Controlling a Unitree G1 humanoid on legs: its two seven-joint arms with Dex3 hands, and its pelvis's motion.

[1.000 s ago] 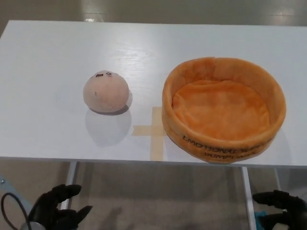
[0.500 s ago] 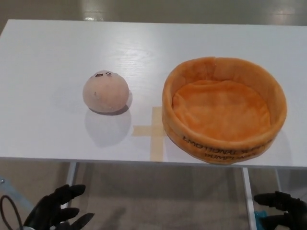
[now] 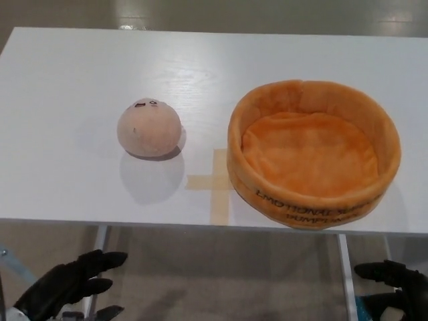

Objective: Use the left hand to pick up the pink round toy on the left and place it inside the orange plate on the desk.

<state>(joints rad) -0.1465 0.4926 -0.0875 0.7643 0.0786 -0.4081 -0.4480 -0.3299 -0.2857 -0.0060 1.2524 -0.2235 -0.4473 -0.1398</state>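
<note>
The pink round toy rests on the white desk, left of centre, with a small face on its top. To its right stands the orange plush plate, a round, high-walled dish with nothing inside. My left hand hangs below the desk's front edge at the bottom left, open, fingers spread, holding nothing. My right hand shows at the bottom right corner, also below the desk, partly cut off by the frame.
A tan tape cross marks the desk between the toy and the plate. Desk legs and the floor show under the front edge.
My left hand has opened out and shifted slightly right and up, still below the desk edge. The toy and plate have not moved.
</note>
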